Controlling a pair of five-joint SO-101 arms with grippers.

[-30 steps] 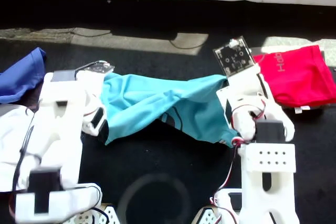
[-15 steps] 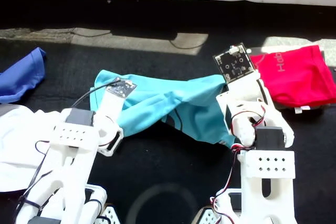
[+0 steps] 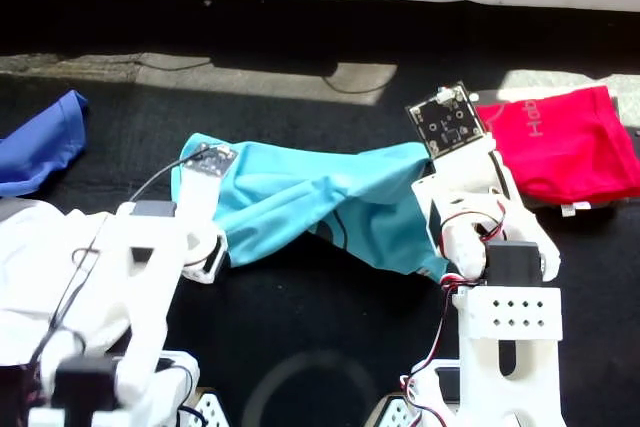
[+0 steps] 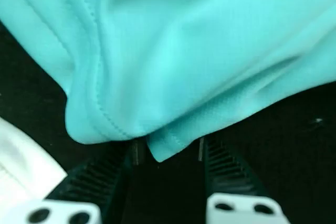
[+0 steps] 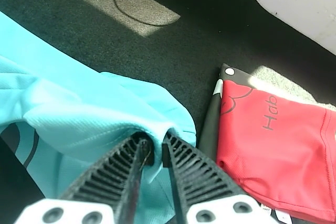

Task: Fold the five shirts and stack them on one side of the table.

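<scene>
At the far left of the counter [image 3: 330, 347] lies a blue shirt [image 3: 40, 147], crumpled. Just below it in the high view is a white shirt [image 3: 25, 257], partly under the left arm. Both are not folded.

The left pincer [image 4: 168, 150] is released. Its jaws stand apart, and a corner of the hem of the teal shirt [image 3: 300, 202] hangs in the gap between them, with dark space on each side of it. I judge that the cloth is not clamped here.

The teal shirt lies with its long axis across the counter, from one arm to the other. Its left end is at the left pincer and its right end is at the right one.

The right pincer [image 5: 156, 148] is clenched on a fold at that right end.

Beside the right arm, at the far right, lies a red shirt [image 3: 565, 142], which looks folded.

For the next move, the hem is directly ahead of the left pincer, so this arm is the nearer one. It probably needs only to close before the two arms can spread the shirt.
</scene>
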